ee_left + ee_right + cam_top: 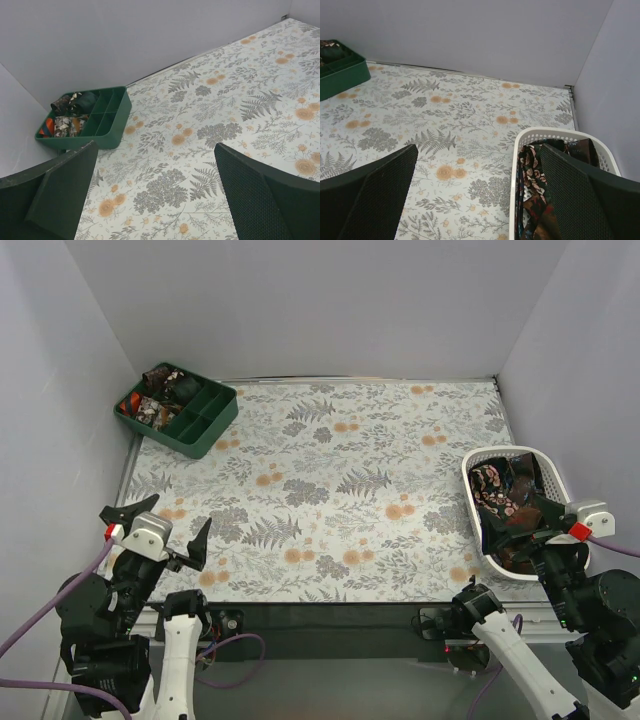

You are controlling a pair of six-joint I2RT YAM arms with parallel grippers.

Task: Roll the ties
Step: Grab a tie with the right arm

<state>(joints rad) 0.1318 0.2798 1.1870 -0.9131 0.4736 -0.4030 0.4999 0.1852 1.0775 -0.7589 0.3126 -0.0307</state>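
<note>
Inside the white basket (500, 450), unrolled ties (500, 490) are heaped in a tangle, and the right gripper (477, 150) is poised over its near end. That gripper and the left gripper (155, 147) are held wide and empty. Several ties may be dragged out together if one is pinched blindly.

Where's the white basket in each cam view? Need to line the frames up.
Top external: white basket at the right edge, holding ties.
Left wrist: not in view.
Right wrist: basket at bottom right.
Shared landmark: green tray, far left corner, in all three.
</note>
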